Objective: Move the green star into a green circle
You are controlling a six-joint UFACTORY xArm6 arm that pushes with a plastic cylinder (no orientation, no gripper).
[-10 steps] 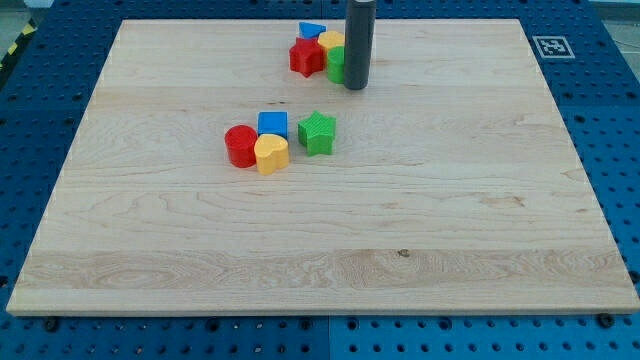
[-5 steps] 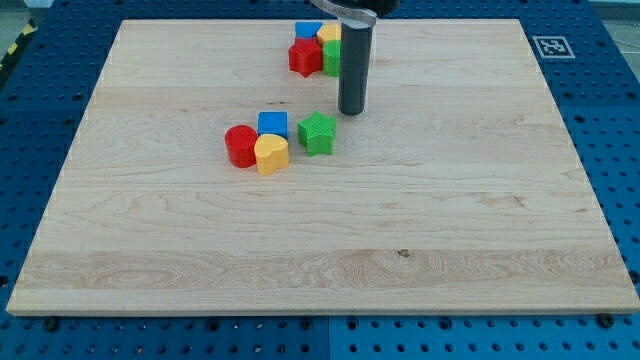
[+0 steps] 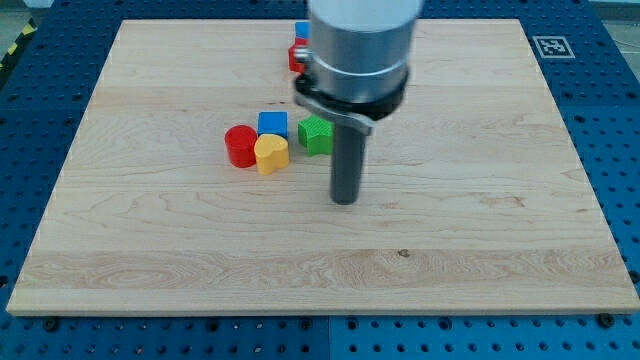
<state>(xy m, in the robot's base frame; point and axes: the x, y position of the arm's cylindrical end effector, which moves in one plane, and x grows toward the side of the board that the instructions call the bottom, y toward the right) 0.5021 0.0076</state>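
No pincer on this rig; my tip (image 3: 344, 200) sits on the worktop (image 3: 480, 230), just below-right of green star (image 3: 314, 134).

1. A pale wooden board (image 3: 480, 240) with visible grain fills most of the scene, wider at its near edge than at its far edge.
2. The board lies on a blue perforated base plate (image 3: 610, 130), which shows along the left, right and near sides and is dotted with regular rows of small holes.
3. A square black-and-white marker tag (image 3: 551, 46) sits at the far right, just beside the board's corner.
4. A strip of yellow and black hazard tape (image 3: 14, 44) shows at the far left edge.
5. Even, soft light; shadows are faint.
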